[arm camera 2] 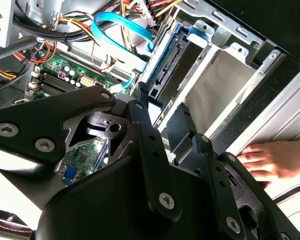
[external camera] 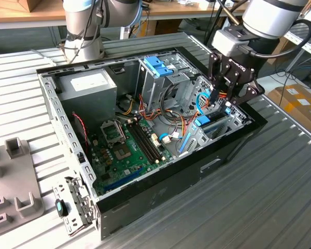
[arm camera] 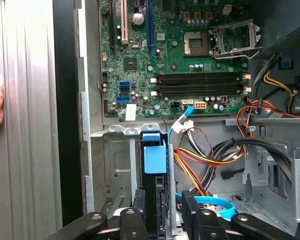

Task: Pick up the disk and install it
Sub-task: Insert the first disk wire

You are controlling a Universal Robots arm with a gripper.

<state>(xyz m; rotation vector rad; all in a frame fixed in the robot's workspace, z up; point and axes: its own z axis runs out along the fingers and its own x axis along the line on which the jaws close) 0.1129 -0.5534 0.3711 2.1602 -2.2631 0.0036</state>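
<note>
As hand (arm camera: 163,196) straddles it, blue-railed disk (arm camera: 155,165) stands.

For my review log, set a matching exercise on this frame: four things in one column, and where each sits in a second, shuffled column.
Things:
A. disk
B. motherboard
C. grey box with white label
D. person's hand

Places:
1. flat on the floor of the case
2. outside the case, on the ribbed table
3. on edge in the drive cage, beneath the gripper
4. far corner of the case, at the exterior view's left

Pairs: A-3, B-1, C-4, D-2
</note>
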